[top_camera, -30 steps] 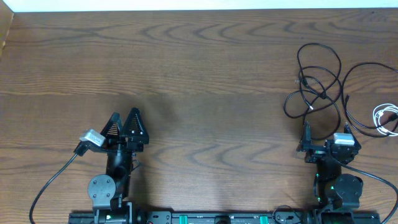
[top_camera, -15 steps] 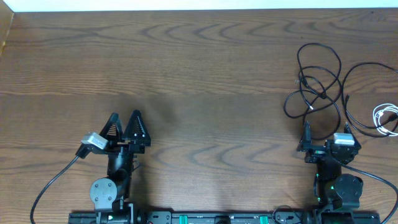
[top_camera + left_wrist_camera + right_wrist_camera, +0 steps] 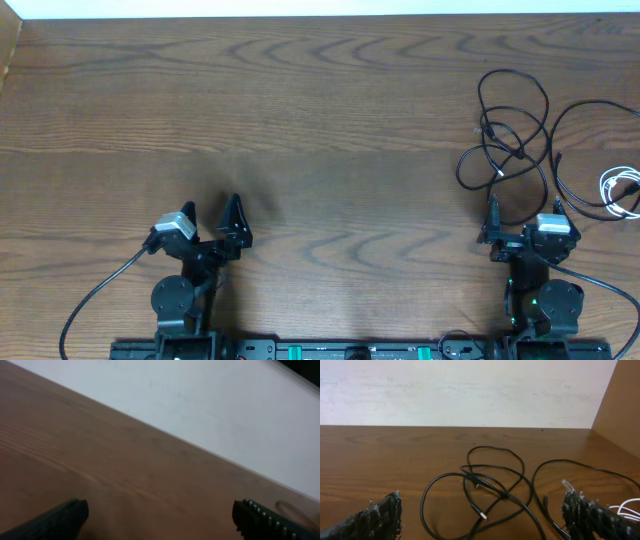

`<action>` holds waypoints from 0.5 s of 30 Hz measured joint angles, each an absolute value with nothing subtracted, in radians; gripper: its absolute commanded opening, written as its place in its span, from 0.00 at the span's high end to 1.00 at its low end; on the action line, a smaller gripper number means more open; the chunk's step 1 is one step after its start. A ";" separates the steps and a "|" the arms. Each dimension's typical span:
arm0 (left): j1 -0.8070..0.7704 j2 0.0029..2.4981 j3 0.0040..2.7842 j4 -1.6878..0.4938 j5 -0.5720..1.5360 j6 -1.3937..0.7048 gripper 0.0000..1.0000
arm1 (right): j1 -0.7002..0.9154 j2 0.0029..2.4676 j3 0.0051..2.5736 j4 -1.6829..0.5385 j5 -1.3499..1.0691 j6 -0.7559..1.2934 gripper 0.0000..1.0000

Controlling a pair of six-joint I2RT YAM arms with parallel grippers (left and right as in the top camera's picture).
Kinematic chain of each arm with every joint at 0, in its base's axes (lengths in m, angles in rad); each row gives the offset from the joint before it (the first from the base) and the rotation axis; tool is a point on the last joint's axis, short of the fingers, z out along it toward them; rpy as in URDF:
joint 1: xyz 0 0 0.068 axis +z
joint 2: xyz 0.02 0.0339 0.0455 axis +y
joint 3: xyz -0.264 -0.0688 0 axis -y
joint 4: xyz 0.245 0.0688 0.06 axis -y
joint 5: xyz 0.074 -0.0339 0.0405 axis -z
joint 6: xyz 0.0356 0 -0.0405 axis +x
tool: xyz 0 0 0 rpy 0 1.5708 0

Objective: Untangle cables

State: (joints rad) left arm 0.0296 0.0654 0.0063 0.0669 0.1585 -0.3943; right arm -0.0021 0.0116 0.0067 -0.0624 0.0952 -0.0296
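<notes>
A tangle of thin black cables (image 3: 510, 135) lies at the table's right side, with a small white coiled cable (image 3: 622, 192) at the right edge. In the right wrist view the black loops (image 3: 490, 487) cross just ahead of my fingers, and the white cable (image 3: 627, 510) peeks in at the lower right. My right gripper (image 3: 524, 212) is open and empty just in front of the tangle. My left gripper (image 3: 212, 212) is open and empty at the front left, far from the cables; its fingers (image 3: 160, 517) frame bare wood.
The wooden table (image 3: 300, 120) runs to a white wall at the back. A raised wooden side panel (image 3: 620, 405) stands at the right. Thicker black cords (image 3: 95, 295) trail from the cameras on the grippers at the front edge.
My left arm has lowered its gripper and twisted it. The right arm and the cables have not moved.
</notes>
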 measured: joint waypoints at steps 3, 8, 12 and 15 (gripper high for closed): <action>0.030 0.033 0.006 0.008 0.154 -0.337 0.02 | -0.002 0.012 0.007 -0.062 0.095 -0.029 0.01; 0.030 0.011 0.014 -0.012 0.150 -0.216 0.02 | -0.002 0.012 0.007 -0.062 0.095 -0.030 0.01; 0.030 0.011 0.014 -0.012 0.150 -0.122 0.02 | -0.002 0.012 0.007 -0.062 0.095 -0.029 0.01; 0.030 0.011 0.015 -0.015 0.146 -0.045 0.02 | -0.002 0.012 0.007 -0.062 0.095 -0.029 0.01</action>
